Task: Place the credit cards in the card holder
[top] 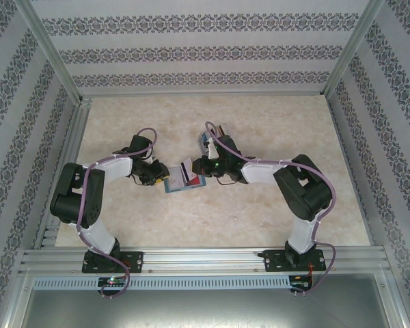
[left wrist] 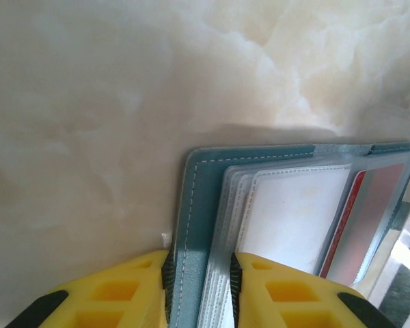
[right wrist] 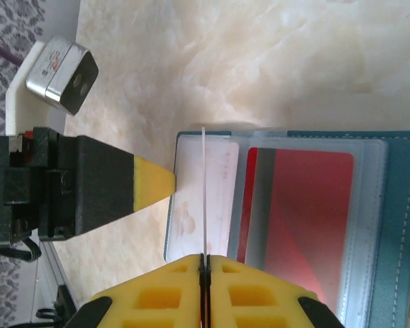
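Pinching a thin whitish plastic card [right wrist: 203, 198] edge-on, the right gripper [right wrist: 203, 263] holds it over the open teal stitched card holder [right wrist: 400, 225], beside its sleeved red card [right wrist: 301, 205]. The left gripper [left wrist: 199, 273] clamps the holder's cover edge. Missing the sleeve mouth could buckle the card.

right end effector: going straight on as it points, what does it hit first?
The card holder. The right end effector, shut on an edge-on whitish card, points at its clear sleeves; the card's edge probably meets them first, depth unclear.
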You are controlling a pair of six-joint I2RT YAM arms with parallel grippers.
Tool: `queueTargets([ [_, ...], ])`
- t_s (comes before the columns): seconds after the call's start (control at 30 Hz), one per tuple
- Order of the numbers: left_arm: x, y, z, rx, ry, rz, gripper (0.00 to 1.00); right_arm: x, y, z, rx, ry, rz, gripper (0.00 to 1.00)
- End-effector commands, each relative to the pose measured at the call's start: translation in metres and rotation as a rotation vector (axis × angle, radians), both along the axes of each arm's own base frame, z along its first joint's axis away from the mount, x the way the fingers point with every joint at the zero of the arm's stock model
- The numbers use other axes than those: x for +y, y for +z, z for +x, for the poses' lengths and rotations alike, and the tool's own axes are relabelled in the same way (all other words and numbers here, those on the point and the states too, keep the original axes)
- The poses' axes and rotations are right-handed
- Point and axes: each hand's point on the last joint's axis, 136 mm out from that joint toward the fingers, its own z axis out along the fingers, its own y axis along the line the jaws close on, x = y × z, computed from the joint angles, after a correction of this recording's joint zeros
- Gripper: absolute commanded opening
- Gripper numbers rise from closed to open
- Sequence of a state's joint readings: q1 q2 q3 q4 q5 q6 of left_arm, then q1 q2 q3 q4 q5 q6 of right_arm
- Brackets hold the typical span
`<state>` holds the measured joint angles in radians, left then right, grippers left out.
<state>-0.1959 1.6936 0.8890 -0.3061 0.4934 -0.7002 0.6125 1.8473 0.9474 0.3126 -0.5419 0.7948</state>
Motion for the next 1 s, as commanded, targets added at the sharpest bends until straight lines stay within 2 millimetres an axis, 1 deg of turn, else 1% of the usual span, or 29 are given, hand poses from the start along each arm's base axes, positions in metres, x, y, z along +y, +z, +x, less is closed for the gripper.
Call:
queueTargets([
  [0.0, 0.004, -0.006, 0.0, 0.001, 0.001, 0.005, 0.31, 0.004, -0.007, 0.008, -0.005, -0.034, 0.045, 0.12],
  [0.17, 0.004, -0.006, -0.001, 0.003, 0.0, 0.006, 0.31, 0.006, -0.018, 0.006, 0.016, -0.05, 0.069, 0.12],
  [0.5, 0.002, -0.007, -0.001, 0.005, 0.001, -0.007, 0.31, -0.002, -0.03, 0.001, 0.033, -0.092, 0.075, 0.12],
  [0.97, 0.002, -0.005, -0.001, 0.001, 0.002, -0.009, 0.31, 0.006, -0.028, 0.001, 0.051, -0.075, 0.123, 0.12],
])
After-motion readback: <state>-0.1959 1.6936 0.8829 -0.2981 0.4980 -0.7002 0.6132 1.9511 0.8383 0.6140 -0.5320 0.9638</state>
